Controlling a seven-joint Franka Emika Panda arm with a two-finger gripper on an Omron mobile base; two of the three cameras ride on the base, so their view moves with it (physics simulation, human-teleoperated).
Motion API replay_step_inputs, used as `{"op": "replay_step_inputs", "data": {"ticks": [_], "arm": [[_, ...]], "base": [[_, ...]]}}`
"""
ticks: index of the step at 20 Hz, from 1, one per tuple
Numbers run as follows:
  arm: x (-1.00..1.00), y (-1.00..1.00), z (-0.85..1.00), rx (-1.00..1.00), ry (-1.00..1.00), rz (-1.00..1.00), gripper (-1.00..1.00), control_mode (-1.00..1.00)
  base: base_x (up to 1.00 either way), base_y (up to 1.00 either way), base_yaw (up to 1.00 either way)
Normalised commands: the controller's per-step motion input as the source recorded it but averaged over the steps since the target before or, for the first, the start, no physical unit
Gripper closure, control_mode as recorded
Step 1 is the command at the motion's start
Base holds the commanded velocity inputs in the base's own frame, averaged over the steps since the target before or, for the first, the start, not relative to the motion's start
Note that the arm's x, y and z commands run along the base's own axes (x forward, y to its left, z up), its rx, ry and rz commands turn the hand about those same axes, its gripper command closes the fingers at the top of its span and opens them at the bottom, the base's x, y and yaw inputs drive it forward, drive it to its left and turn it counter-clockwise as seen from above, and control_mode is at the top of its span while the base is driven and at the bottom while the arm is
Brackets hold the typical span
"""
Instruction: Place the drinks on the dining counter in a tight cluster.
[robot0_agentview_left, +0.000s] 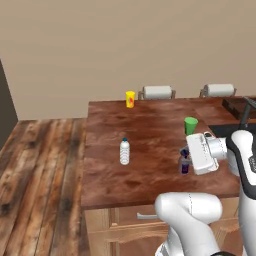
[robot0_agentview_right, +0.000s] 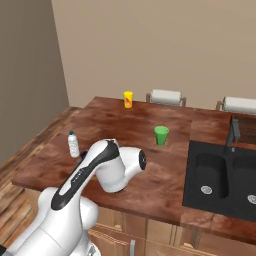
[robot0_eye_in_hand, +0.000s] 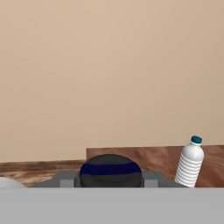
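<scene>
On the dining counter (robot0_agentview_left: 150, 125), the gripper (robot0_agentview_left: 186, 161) is clamped on a purple-blue bottle (robot0_agentview_left: 185, 165) standing near the counter's front edge. A water bottle (robot0_agentview_left: 124, 151) stands upright, well apart toward the counter's left side; a green cup (robot0_agentview_left: 190, 125) sits behind, a yellow cup (robot0_agentview_left: 130, 99) at the far edge.

A yellow cup (robot0_agentview_left: 130, 99), green cup (robot0_agentview_left: 190, 125), black sink (robot0_agentview_right: 222, 177) and faucet (robot0_agentview_right: 232, 134).
</scene>
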Motion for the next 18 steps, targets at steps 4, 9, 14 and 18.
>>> {"op": "replay_step_inputs", "data": {"ticks": [4, 9, 14, 18], "arm": [[0.10, 0.00, -0.01, 0.00, 0.00, 0.01, 1.00, -1.00], [0.52, -0.08, -0.07, 0.00, 0.00, 0.07, 1.00, -1.00], [0.65, -0.02, -0.17, 0.00, 0.04, 0.10, 1.00, -1.00], [0.59, 0.03, -0.14, 0.04, 0.14, 0.23, 1.00, -1.00]], "base": [[0.16, 0.00, 0.02], [0.00, 0.00, 0.00], [0.00, 0.00, 0.00], [0.00, 0.00, 0.00]]}}
